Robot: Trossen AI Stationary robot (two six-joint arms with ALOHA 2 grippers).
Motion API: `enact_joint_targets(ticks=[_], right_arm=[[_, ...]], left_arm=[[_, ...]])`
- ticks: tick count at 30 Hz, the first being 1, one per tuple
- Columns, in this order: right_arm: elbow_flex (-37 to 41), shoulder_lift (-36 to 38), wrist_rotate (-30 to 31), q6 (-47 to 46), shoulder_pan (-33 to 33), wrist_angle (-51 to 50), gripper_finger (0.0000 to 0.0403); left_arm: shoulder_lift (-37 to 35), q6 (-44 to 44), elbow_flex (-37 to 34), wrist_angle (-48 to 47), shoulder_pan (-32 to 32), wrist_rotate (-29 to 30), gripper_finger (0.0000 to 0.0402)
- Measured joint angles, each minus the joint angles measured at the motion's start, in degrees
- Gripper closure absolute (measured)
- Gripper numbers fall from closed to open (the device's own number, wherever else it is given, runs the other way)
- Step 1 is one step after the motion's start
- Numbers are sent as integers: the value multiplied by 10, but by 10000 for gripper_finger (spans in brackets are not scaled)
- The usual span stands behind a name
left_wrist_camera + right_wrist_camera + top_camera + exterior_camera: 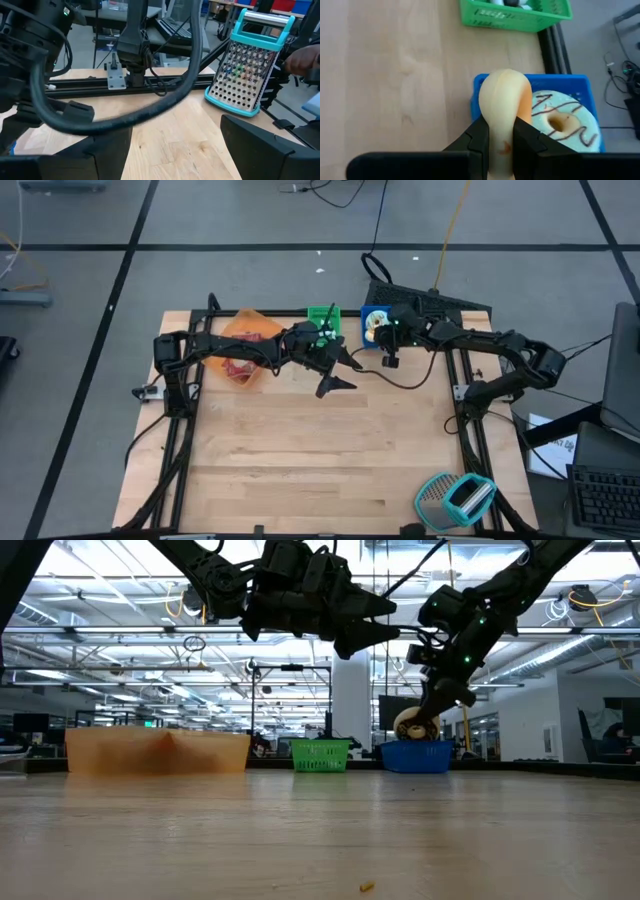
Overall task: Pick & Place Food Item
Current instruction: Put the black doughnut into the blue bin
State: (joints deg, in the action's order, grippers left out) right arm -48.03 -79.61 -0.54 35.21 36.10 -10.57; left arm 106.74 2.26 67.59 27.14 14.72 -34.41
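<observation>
The right gripper (501, 142) is pinching a pale, bun-like food item (504, 102) and holding it over the near edge of the blue basket (582, 82), where an iced donut (565, 122) is already lying. To place it well, it is best carrying the item fully inside the rim before lowering and letting go. The left gripper (337, 370) is hanging wide open and empty beside the green basket (322, 317); no readable writing is showing.
</observation>
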Motion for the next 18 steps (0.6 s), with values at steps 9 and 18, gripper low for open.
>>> enact_joint_targets(ticks=[9,18], right_arm=[[0,1,20,-1,15,2,360],[0,1,21,0,15,2,360]], left_arm=[[0,0,0,0,0,0,96],[0,0,0,0,0,0,92]])
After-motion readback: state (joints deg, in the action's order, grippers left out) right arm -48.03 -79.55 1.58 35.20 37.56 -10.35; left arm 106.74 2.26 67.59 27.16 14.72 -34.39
